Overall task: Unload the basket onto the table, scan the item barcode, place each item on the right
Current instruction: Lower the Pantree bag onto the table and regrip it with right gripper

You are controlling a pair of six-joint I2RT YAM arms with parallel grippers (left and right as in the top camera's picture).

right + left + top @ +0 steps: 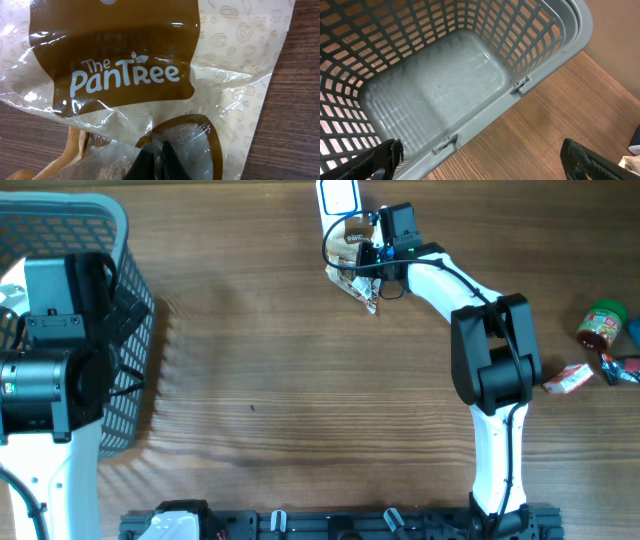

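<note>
Just beside the white scanner point(338, 195), the right gripper point(368, 256) pinches tight on the PanTree snack pouch point(350, 278), likely to present its barcode. The left gripper point(485, 157), well apart from the scanner, gapes empty.

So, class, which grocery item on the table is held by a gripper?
The brown PanTree snack bag, pinched by the right gripper; the green-lidded jar and red packet lie apart, untouched.

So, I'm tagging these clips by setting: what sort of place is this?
Probably a mock shop checkout on a wooden table: a plastic shopping basket, a branded snack bag and a green-lidded jar beside small packets.
</note>
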